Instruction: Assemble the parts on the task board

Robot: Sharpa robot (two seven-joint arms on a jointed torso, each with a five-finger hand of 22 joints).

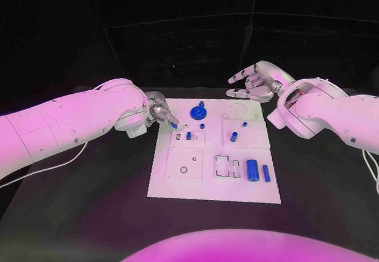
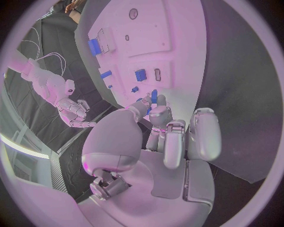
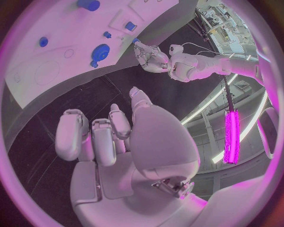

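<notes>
The left hand (image 1: 161,115) pinches a small blue peg (image 1: 173,125), long way up, at the task board (image 1: 211,192)'s ten o'clock edge, while the right hand (image 1: 254,81) hangs open and holds nothing, farther off at one o'clock.

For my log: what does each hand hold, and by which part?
The left hand pinches a small blue part by its upper end, between its fingertips. The right hand holds nothing.

Left hand (image 1: 159,113): centre-left of head view, fingertips pinched on a small blue part (image 2: 154,96). Right hand (image 1: 255,82): upper right, raised, fingers loosely curled, held nothing.
</notes>
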